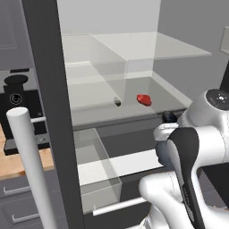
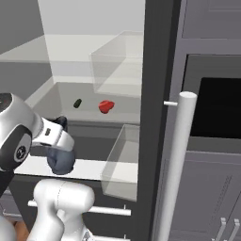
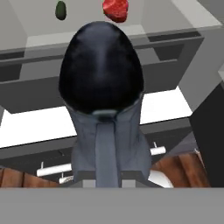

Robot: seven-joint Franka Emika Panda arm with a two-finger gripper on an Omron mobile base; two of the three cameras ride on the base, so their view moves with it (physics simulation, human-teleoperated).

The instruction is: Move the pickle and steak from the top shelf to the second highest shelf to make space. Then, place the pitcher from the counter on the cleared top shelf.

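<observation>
I have the gripper [image 3: 107,177] pinched shut on the pitcher [image 3: 103,83], held in front of and below the lower shelf [image 1: 170,91] where pickle [image 1: 117,102] and steak [image 1: 143,99] lie side by side.

Jaws clamped, arm low, forward-reaching.

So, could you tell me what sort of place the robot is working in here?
It looks like a simulated kitchen, at an open fridge. Glass shelves hold a steak and a pickle, a coffee machine stands on a wooden counter, and grey cabinet fronts stand to the right.
</observation>
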